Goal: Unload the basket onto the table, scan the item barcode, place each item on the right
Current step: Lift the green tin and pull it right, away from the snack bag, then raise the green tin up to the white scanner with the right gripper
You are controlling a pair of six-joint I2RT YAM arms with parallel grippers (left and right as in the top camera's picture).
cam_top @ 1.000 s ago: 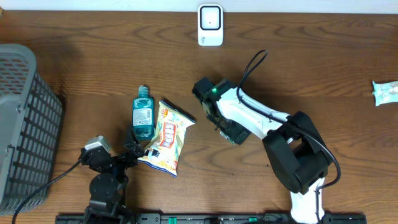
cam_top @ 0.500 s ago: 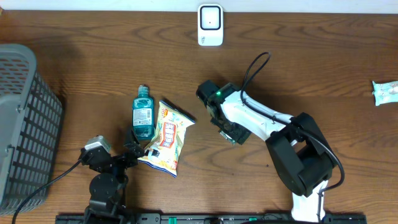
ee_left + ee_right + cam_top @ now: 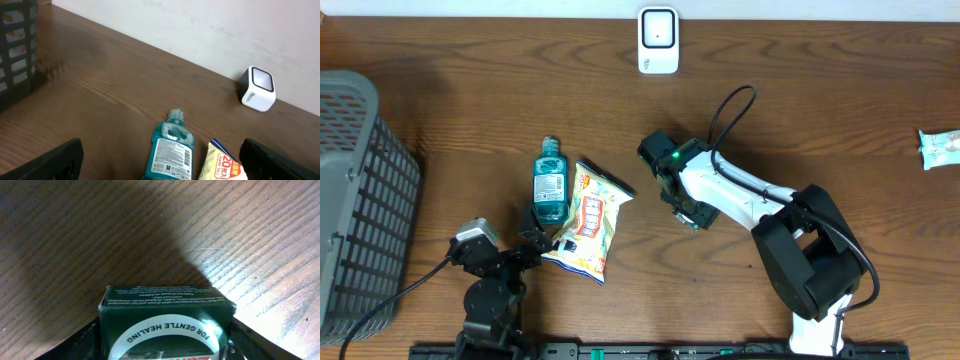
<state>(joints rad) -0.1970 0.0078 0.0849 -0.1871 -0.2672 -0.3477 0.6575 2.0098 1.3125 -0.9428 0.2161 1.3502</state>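
Note:
A dark green box with a white band reading "for gentle healing" fills the gap between the fingers of my right gripper. Both fingers press its sides, just above the wood. From overhead, the right gripper and the box sit at the table's middle. The white barcode scanner stands at the far edge, and it also shows in the left wrist view as the scanner. My left gripper rests open near the front edge, its fingers wide apart with nothing held.
A teal mouthwash bottle and a yellow snack bag lie just ahead of the left gripper. A grey basket stands at the left edge. A small white packet lies at the far right.
The right gripper's jaws have closed in on the green box, and the right arm has shifted slightly to the right. The left arm has not moved.

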